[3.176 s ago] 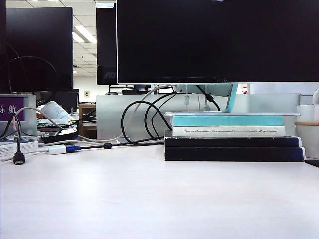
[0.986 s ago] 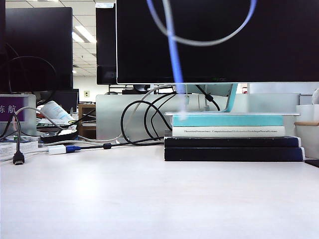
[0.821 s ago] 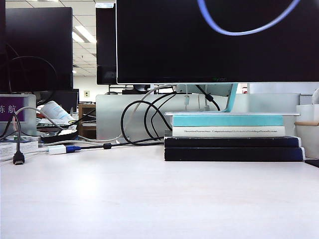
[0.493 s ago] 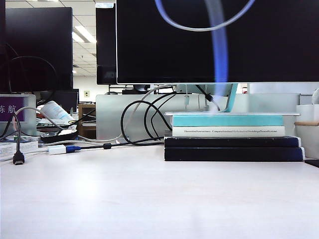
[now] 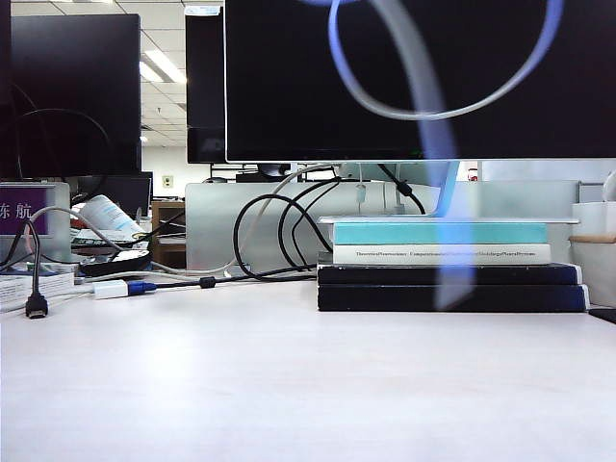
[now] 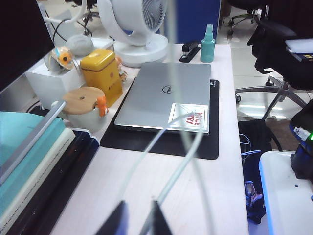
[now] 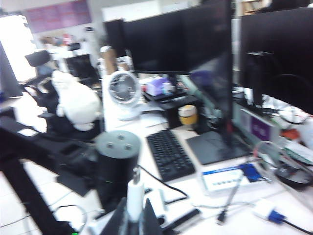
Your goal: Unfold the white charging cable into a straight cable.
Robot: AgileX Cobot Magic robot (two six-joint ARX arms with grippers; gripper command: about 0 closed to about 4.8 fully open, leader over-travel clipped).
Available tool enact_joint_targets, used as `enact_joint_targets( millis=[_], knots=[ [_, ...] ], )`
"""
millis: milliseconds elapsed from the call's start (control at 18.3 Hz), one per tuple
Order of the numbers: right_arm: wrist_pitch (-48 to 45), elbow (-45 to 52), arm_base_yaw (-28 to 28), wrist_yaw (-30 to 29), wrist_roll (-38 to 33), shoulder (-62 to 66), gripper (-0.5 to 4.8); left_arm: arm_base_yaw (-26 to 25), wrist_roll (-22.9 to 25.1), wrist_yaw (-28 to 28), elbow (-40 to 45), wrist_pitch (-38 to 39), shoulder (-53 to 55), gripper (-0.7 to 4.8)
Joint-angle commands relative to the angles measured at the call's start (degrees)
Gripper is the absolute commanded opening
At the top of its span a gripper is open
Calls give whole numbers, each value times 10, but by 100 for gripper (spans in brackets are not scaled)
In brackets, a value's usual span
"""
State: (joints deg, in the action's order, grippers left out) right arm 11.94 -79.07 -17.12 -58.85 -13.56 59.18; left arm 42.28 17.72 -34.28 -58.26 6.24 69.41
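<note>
Both tools grip white charging cable (image 5: 423, 91): left tool (image 6: 139, 223), right tool (image 7: 133, 218)

An office — monitors (image 5: 414, 77), keyboard (image 7: 168, 154), laptop (image 6: 166, 95), desk fan (image 6: 134, 24).

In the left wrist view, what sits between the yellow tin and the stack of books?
A white jar with a wooden lid stands between the yellow tin and the stack of books, in the left wrist view.
</note>
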Motion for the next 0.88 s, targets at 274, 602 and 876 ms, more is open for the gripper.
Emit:
enact_joint_targets(
  millis=[274,602,876],
  knots=[
    [116,-3,0,73,134,11,-5,0,8,22,-2,11,-75,85],
    [-109,-4,0,-23,-78,-2,-5,0,3,86,-2,85,-70,479],
    [-150,-4,0,-30,-111,-21,-5,0,-2,19,-2,73,-69,-4]
  ],
)
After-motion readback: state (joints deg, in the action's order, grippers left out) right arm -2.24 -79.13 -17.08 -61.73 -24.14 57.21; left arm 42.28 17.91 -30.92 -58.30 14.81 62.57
